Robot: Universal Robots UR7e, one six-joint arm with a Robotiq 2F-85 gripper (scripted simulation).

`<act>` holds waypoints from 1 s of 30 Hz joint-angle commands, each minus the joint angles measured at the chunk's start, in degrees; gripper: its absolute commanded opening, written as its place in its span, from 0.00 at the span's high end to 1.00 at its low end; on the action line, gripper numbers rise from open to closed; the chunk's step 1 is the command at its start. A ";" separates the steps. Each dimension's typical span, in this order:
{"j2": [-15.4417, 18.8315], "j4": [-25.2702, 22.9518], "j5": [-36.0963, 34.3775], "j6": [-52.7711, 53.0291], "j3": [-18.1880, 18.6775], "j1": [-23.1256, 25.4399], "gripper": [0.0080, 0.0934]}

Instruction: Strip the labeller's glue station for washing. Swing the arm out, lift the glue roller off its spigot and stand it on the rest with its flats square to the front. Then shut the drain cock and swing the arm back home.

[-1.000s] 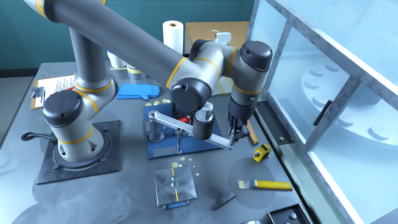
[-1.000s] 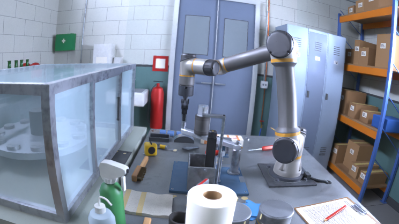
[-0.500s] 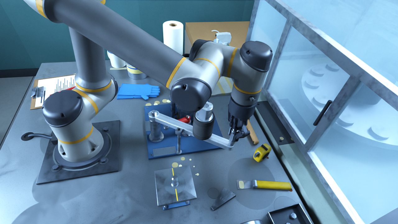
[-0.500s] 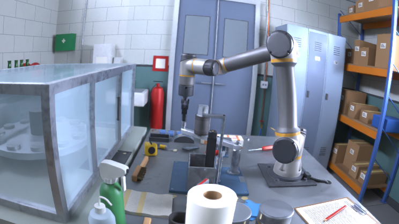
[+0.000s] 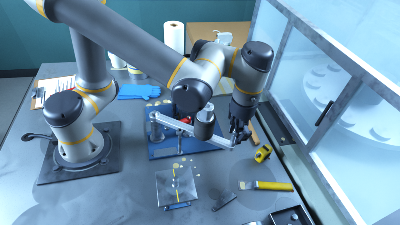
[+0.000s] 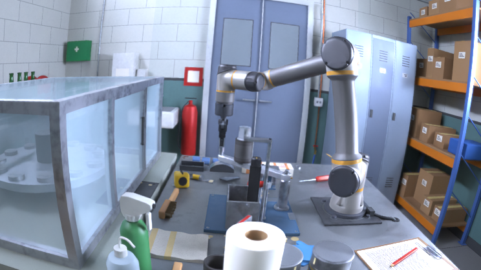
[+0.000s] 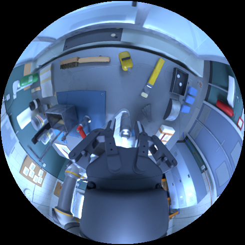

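On the blue base plate [image 5: 181, 134] the glue station's silver swing arm [image 5: 193, 131] reaches from its pivot post [image 5: 156, 127] out toward the glass cabinet. The dark glue roller [image 5: 204, 123] with its silver flatted top sits on its spigot midway along the arm. The red-handled drain cock [image 5: 185, 119] lies behind the arm. The square rest plate [image 5: 175, 185] with a yellow line and a centre peg lies on the table in front of the base. My gripper [image 5: 237, 137] stands vertically over the knob at the arm's free end [image 7: 125, 130], open around it and holding nothing.
The glass cabinet [image 5: 330, 92] rises just right of the gripper. A yellow tape measure [image 5: 263, 153], a brush [image 7: 85, 61], a yellow-handled scraper [image 5: 265, 185] and a metal wedge [image 5: 223, 199] lie on the table nearby. A grey tray [image 5: 291, 216] sits at the near corner.
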 commanded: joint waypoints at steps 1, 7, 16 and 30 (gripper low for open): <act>-0.04 -0.03 0.00 0.00 -0.03 0.00 0.51; -0.04 -0.01 0.00 0.00 -0.04 0.00 0.51; -0.22 0.50 0.00 0.00 -0.38 0.00 0.51; -1.03 3.15 0.00 0.00 -2.22 0.00 0.51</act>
